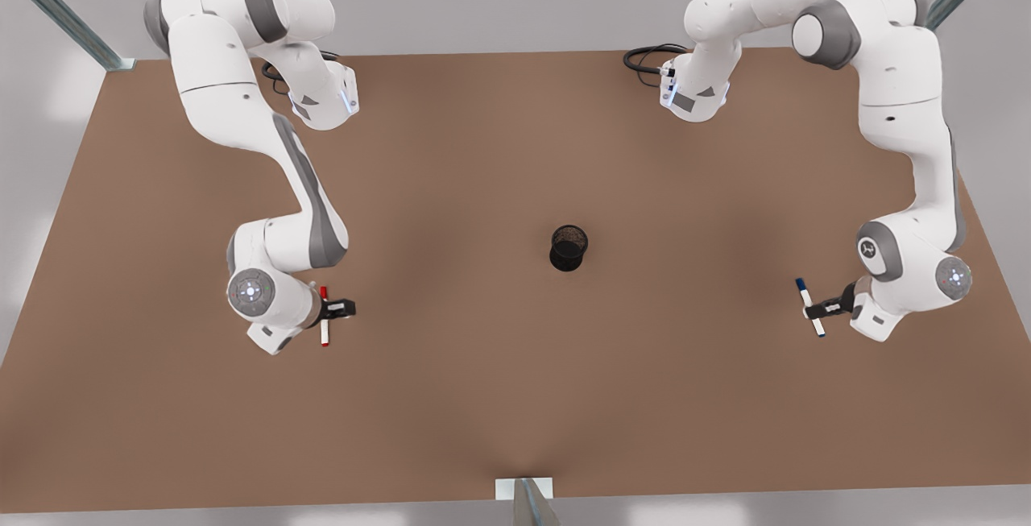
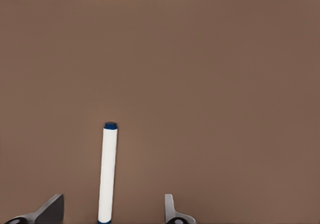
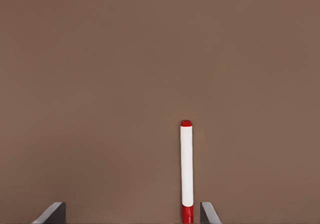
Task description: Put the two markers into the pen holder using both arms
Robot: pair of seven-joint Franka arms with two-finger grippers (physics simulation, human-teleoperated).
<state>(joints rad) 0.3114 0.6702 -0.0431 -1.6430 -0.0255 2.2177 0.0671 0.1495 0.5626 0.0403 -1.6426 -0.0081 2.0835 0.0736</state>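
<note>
The pen holder (image 1: 569, 248), a small black mesh cup, stands upright at the table's middle. The red-capped marker (image 1: 324, 318) (image 3: 186, 169) lies flat on the table at the front view's left. My right gripper (image 1: 328, 309) (image 3: 130, 209) is low over it and open, with the marker close to one finger (image 3: 207, 211). At the front view's right lies the blue-capped marker (image 1: 809, 306) (image 2: 107, 174). My left gripper (image 1: 818, 309) (image 2: 110, 206) is open and straddles it, with a gap on both sides.
The brown table (image 1: 515, 397) is bare between each marker and the holder. Black cables (image 1: 644, 59) lie at the back near the arm bases. A metal post (image 1: 527, 502) rises at the front edge's middle.
</note>
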